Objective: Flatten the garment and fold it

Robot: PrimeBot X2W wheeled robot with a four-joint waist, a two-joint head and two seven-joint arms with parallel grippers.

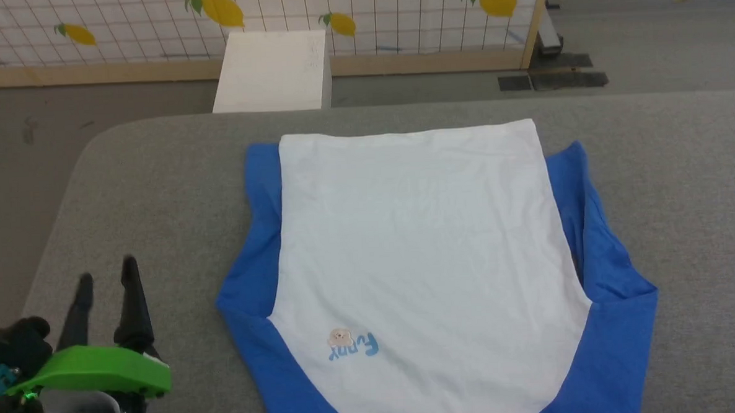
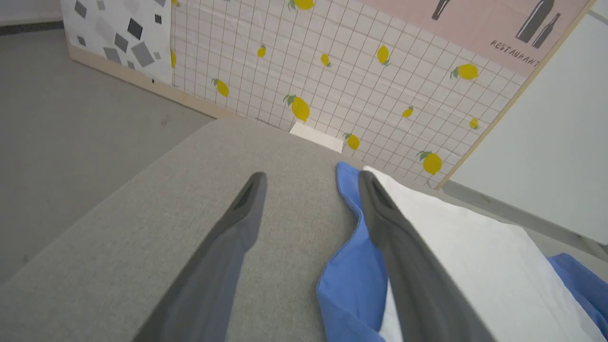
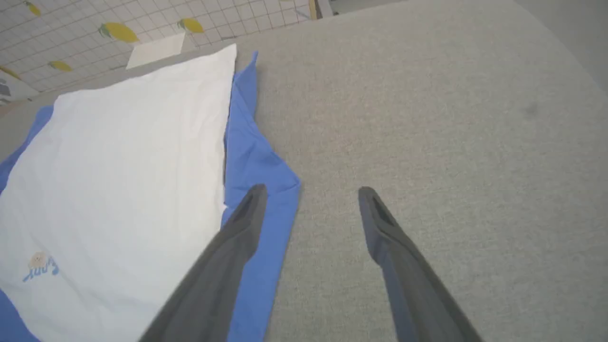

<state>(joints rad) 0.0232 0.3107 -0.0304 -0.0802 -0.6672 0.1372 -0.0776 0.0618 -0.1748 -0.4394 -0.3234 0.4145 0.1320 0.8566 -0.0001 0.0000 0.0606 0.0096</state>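
Garment flat on grey tabletop, white body smooth, blue sleeves splayed either side. Left gripper, right gripper: jaws wide apart, empty.

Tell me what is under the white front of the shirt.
On both sides, blue sleeve fabric pokes out from beneath the white panel, on the grey table. How far the blue runs underneath, and any layers there, is hidden by the white cloth.

place: staged test set | cue: lemon-print backdrop panel, restaurant poster
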